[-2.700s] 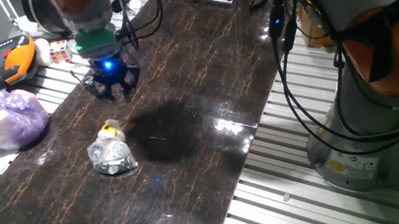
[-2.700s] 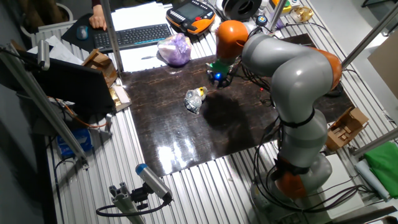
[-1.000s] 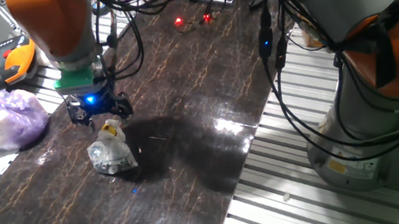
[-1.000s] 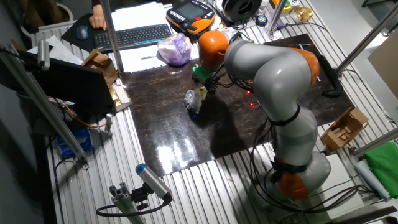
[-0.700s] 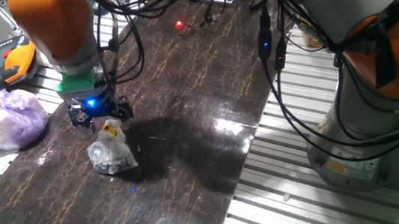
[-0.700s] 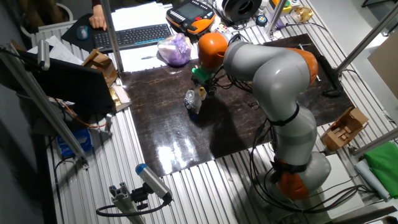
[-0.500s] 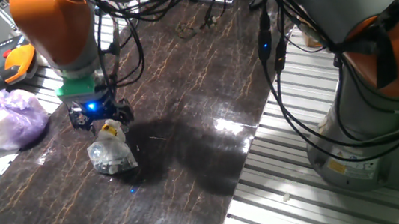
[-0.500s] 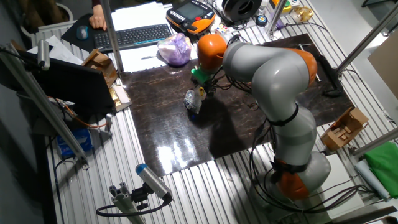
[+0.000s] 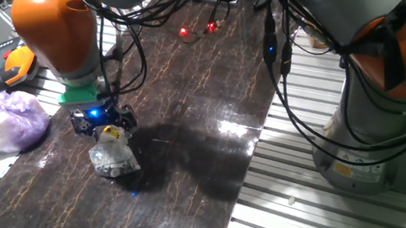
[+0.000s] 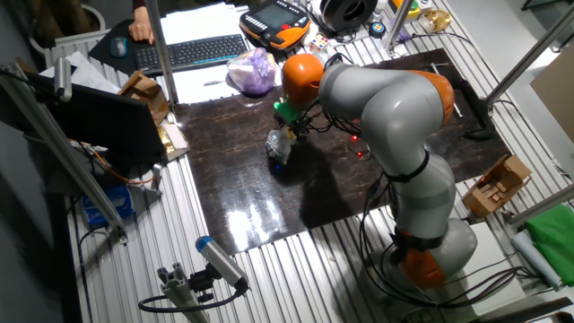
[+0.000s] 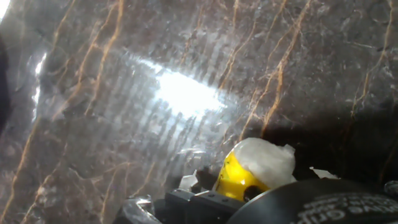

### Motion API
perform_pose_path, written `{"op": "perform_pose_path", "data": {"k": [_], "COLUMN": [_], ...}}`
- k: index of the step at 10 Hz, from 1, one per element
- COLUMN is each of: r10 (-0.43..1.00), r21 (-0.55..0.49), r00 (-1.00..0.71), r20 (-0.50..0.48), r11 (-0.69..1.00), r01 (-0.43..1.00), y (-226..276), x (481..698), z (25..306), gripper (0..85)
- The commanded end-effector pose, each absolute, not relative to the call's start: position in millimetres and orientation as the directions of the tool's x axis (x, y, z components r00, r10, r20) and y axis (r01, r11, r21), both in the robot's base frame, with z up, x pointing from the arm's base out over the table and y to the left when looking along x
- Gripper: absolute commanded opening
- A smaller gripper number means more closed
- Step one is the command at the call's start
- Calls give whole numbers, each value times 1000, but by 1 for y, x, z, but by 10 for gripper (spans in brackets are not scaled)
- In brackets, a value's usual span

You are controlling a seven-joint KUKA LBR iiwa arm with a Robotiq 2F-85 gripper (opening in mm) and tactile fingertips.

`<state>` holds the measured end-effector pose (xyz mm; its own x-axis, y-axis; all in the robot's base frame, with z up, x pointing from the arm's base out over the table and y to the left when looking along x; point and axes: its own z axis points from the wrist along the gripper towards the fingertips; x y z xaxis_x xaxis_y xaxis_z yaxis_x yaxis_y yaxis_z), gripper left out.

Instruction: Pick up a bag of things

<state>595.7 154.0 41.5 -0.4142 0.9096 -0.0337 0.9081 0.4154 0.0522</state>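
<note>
A purple-white bag lies well to one side of the end effector, which hangs directly over the bag of things, a crinkled clear-plastic bundle of grey, shiny contents resting on the dark veined bench. The bundle stands roughly upright, its yellow-white tied top pointing up into the end effector. The fingers flank that knot; they are open and do not grip it.
</note>
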Motion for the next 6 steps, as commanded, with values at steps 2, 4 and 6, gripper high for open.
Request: {"op": "perform_pose_path", "data": {"k": [2,4,6], "r10": [904,890,871], "r21": [59,62,62], "r00": [-427,-456,-491], "r20": [-31,-30,-19], "r11": [428,457,491], "r01": [902,887,869], "y": [152,150,145], "x": [595,594,589], "z": [39,39,50], "gripper": [720,200,7]}}
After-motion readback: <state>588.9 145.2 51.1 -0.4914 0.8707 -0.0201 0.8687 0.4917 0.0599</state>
